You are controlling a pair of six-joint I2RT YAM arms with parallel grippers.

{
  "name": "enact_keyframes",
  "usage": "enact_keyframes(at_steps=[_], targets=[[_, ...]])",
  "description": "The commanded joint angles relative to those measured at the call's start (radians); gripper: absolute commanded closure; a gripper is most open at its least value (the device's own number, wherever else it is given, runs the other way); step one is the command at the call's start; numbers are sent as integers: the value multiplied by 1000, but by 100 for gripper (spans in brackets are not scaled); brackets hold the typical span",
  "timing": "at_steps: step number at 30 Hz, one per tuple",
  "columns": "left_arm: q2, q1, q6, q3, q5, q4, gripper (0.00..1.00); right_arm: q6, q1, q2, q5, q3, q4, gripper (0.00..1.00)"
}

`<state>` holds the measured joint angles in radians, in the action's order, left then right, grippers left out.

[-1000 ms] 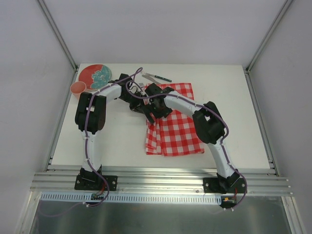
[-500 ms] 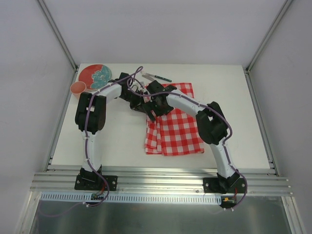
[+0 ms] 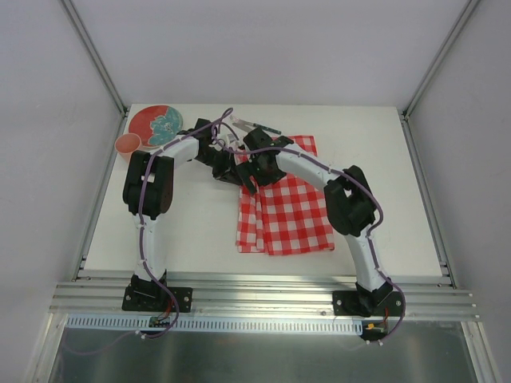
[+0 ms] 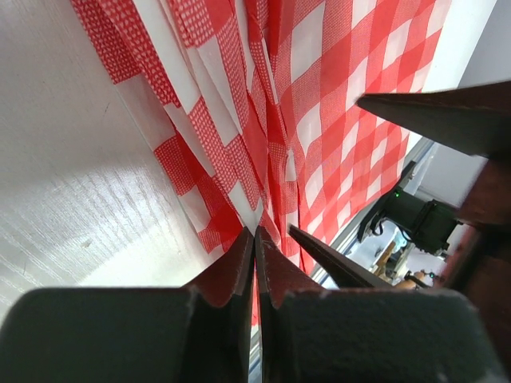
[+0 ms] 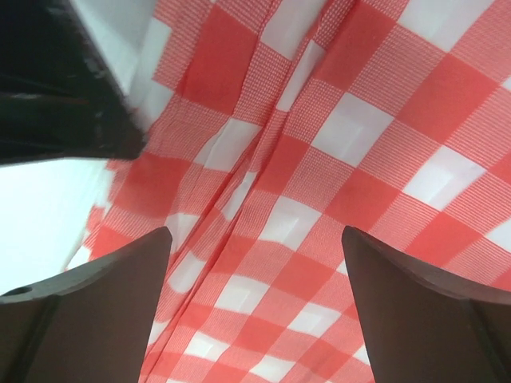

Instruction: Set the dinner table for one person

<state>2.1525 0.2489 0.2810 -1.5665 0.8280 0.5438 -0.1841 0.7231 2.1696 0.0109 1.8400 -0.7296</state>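
Note:
The off-white dinner table (image 3: 192, 223) carries a folded red-and-white checked cloth (image 3: 291, 211) at its middle. My left gripper (image 3: 231, 169) sits at the cloth's far left corner. In the left wrist view its jaws (image 4: 255, 231) are pressed together on the cloth's edge (image 4: 319, 96), and the folds run in toward the tips. My right gripper (image 3: 249, 183) hovers right beside it over the same corner. In the right wrist view it (image 5: 255, 239) stands open, with the checked cloth (image 5: 319, 159) lying creased below between the fingers.
A red plate with a teal pattern (image 3: 156, 124) and a small orange cup (image 3: 128, 144) stand at the far left corner. A dark-handled knife (image 3: 257, 126) lies just beyond the cloth. An aluminium rail (image 3: 263, 295) runs along the near edge, and grey walls enclose the table.
My right arm has risen a little, keeping its open gripper close to the left gripper. The left gripper has stayed shut at the cloth's corner.

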Motion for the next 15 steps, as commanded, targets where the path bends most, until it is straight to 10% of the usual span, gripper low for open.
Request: enact_keyframes(at_steps=[1, 9, 15], targets=[[-28, 4, 10, -3, 14, 10, 100, -6, -4, 59, -2, 28, -4, 9], [-36, 4, 17, -7, 8, 4, 100, -37, -4, 122, -34, 39, -4, 29], [-34, 4, 12, -4, 2, 2, 100, -69, -19, 23, -20, -11, -14, 87]])
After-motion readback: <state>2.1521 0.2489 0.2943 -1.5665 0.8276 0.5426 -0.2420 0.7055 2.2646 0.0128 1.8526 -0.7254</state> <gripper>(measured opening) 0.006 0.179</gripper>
